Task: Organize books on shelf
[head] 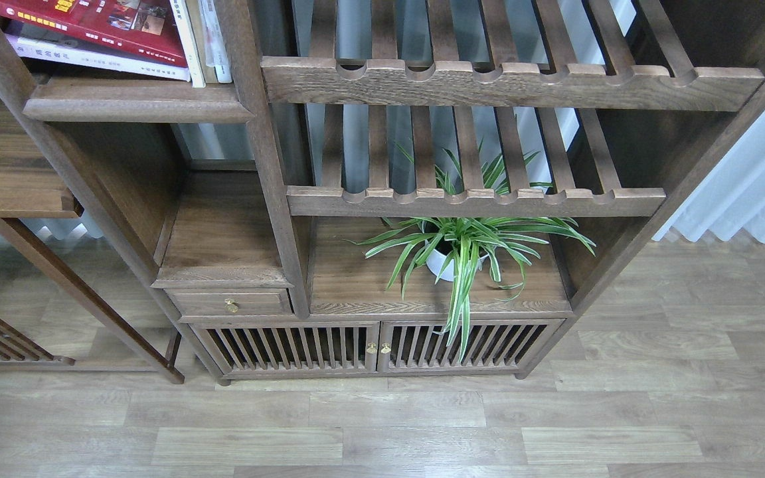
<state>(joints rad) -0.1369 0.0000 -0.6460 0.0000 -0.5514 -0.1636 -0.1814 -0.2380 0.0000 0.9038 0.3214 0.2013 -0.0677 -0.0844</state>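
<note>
The books sit in the top-left compartment of the dark wooden shelf [269, 153]. A large red book [97, 23] with yellow lettering leans tilted over a white-lavender one [90, 58]. To their right, a few thin cream-spined books [203, 40] stand upright against the post. Neither of my grippers nor any part of my arms is in view.
A potted spider plant [465, 249] in a white pot stands on the lower right board, under two notched slatted racks [509, 83]. A brass-knobbed drawer [230, 304] and slatted doors [376, 346] are below. A second wooden unit [4, 166] stands at the left, white curtains [754, 192] at the right.
</note>
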